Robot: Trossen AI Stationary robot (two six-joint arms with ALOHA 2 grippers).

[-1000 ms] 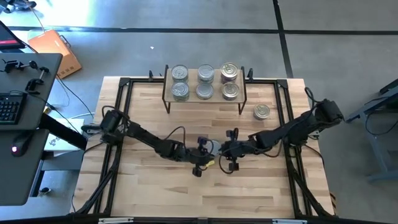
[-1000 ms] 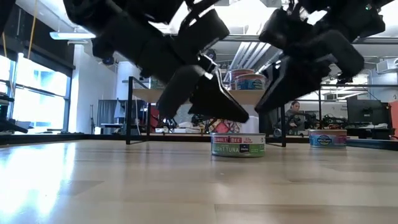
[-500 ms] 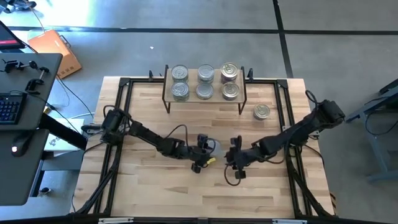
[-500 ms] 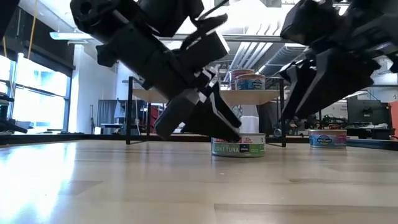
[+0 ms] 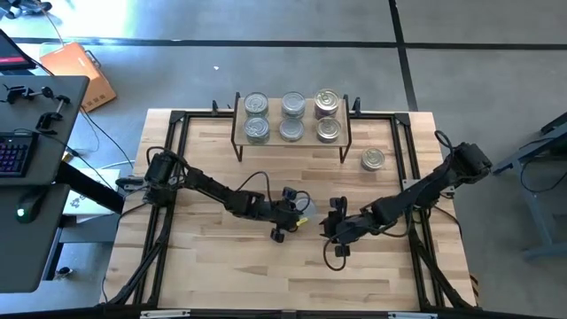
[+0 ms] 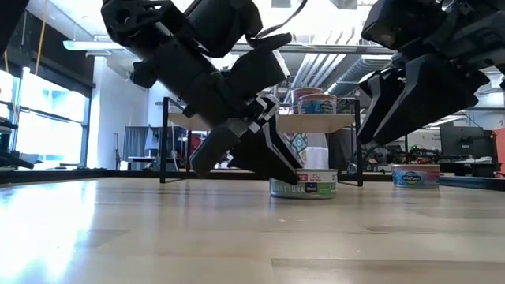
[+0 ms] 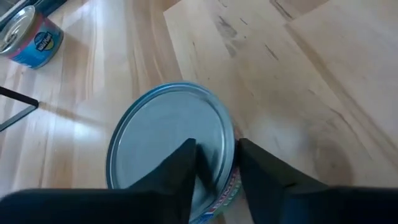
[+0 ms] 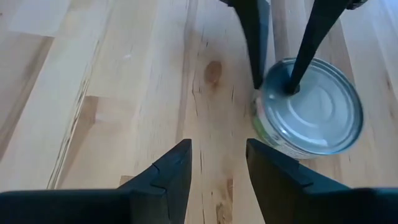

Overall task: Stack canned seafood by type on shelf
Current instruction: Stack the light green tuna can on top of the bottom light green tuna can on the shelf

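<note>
A tuna can [image 6: 303,184] sat flat on the big wooden table [image 5: 221,275], near the middle. The left gripper [image 5: 297,215] was down on it. One of its fingers [image 7: 180,171] rested on the silver lid and the other hung just past the rim, so the fingers were a little apart and had not squeezed the can. The right gripper [image 5: 334,233] hung just beside that can, above bare wood, with its fingers apart and nothing between them.

Farther back, near the right edge of the table, one more can with a blue label [image 5: 373,159] stood alone. It had not been put away.

At the far side stood the shelf [image 5: 291,142], a small board on thin black legs. Six cans [image 5: 291,118] showed on top of it, in three pairs. Whether more cans lay under them could not be told from above.

So most of the job looked done. Two cans seemed left: the one under the left gripper and the blue one by the shelf.
</note>
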